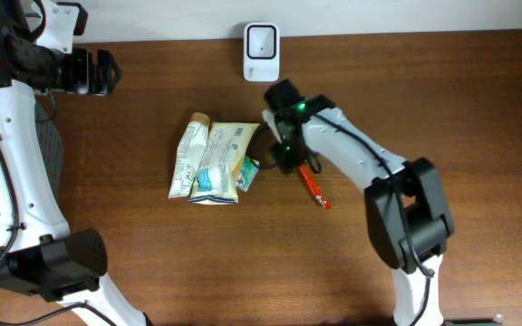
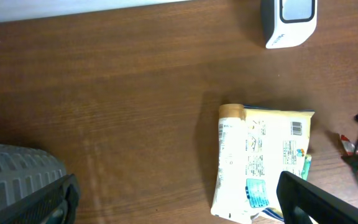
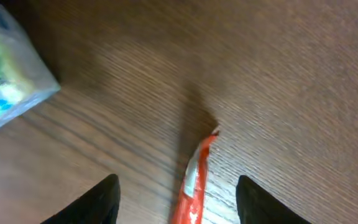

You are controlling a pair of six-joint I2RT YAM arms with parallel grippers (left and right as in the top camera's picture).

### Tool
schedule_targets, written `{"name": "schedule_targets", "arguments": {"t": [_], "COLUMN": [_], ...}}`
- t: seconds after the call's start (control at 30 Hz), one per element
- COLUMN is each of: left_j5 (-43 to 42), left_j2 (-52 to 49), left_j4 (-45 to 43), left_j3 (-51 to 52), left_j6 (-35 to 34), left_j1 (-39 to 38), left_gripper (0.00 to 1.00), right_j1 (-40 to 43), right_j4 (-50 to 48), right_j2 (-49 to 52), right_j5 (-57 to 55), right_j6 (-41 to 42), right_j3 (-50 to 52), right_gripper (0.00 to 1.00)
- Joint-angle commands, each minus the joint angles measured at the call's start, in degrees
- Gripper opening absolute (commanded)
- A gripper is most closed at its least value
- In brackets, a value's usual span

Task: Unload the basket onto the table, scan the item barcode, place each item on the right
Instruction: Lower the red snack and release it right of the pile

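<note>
The slim red-orange packet [image 1: 314,187] lies on the brown tabletop [image 1: 134,263] right of centre, its long axis on a diagonal: the upper end points toward the middle of the tabletop and sits under the right arm's wrist, while the lower end points out toward the near right. In the right wrist view the packet's end [image 3: 194,180] shows between the right fingers [image 3: 101,202], which stand spread to either side and grasp nothing. Just to the left lie two pale snack bags [image 1: 208,161] side by side, with a small green packet [image 1: 247,172] at their right edge, near the right wrist. The white scanner [image 1: 261,52] stands at the far edge, well apart from the red-orange packet. The right arm reaches in from the near right, bent at the elbow. The left fingers [image 2: 23,180] hover at the far left, wide apart and holding nothing.
</note>
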State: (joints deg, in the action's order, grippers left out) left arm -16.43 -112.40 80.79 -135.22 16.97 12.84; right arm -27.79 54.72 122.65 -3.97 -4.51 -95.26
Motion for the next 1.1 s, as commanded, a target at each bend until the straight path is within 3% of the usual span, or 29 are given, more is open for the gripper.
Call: {"name": "schedule_targets", "arguments": {"t": [0.0, 0.03, 0.13, 0.23, 0.4, 0.5, 0.6, 0.63, 0.67, 0.73, 0.87, 1.0, 1.07], "left_j5": [-0.1, -0.1, -0.1, -0.1, 0.0, -0.1, -0.1, -0.1, -0.1, 0.0, -0.1, -0.1, -0.1], "left_j2": [1.0, 1.0, 1.0, 1.0, 1.0, 1.0, 1.0, 1.0, 1.0, 1.0, 1.0, 1.0, 1.0], "left_j4": [-0.1, -0.1, -0.1, -0.1, -0.1, -0.1, -0.1, -0.1, -0.1, -0.1, -0.1, -0.1, -0.1], "left_j3": [-0.3, -0.3, -0.3, -0.3, -0.3, -0.3, -0.3, -0.3, -0.3, -0.3, -0.3, -0.3, -0.3], "left_j6": [0.7, 0.7, 0.7, 0.7, 0.7, 0.7, 0.7, 0.7, 0.7, 0.7, 0.7, 0.7, 0.7], "left_j1": [0.2, 0.2, 0.3, 0.4, 0.4, 0.3, 0.3, 0.3, 0.3, 0.3, 0.3, 0.3, 0.3], "left_gripper": [0.99, 0.99, 0.99, 0.99, 0.99, 0.99, 0.99, 0.99, 0.99, 0.99, 0.99, 0.99, 0.99], "right_j1": [-0.1, 0.3, 1.2, 2.9, 16.9, 24.6, 28.1, 28.1, 28.2, 28.6, 28.9, 27.7, 24.9], "right_j4": [-0.2, -0.4, -1.3, -1.8, -3.2, -3.8, -4.8, -5.6, -5.5, -2.7, 10.9, 17.2, 23.0], "right_j2": [3.4, 3.5, 3.5, 3.5, 3.4, 3.4, 3.5, 3.5, 3.5, 3.4, 3.1, 2.9, 1.6], "right_j5": [-11.5, -11.7, -5.4, 0.4, 32.0, 40.6, 40.3, 40.0, 36.1, 24.6, 4.7, 3.5, 5.7], "right_j6": [0.3, 0.3, -1.5, -0.7, 14.5, 14.5, 13.6, 12.1, 12.0, 12.1, 12.5, 11.6, 3.8], "right_j3": [-0.7, -0.7, -0.7, -0.6, -0.9, -0.8, 2.8, 4.5, 5.3, 4.5, -5.5, -9.2, -12.0], "right_gripper": [0.59, 0.59, 0.43, 0.04, 0.04, 0.04, 0.04, 0.15, 0.42, 0.54, 0.55, 0.52, 0.52]}}
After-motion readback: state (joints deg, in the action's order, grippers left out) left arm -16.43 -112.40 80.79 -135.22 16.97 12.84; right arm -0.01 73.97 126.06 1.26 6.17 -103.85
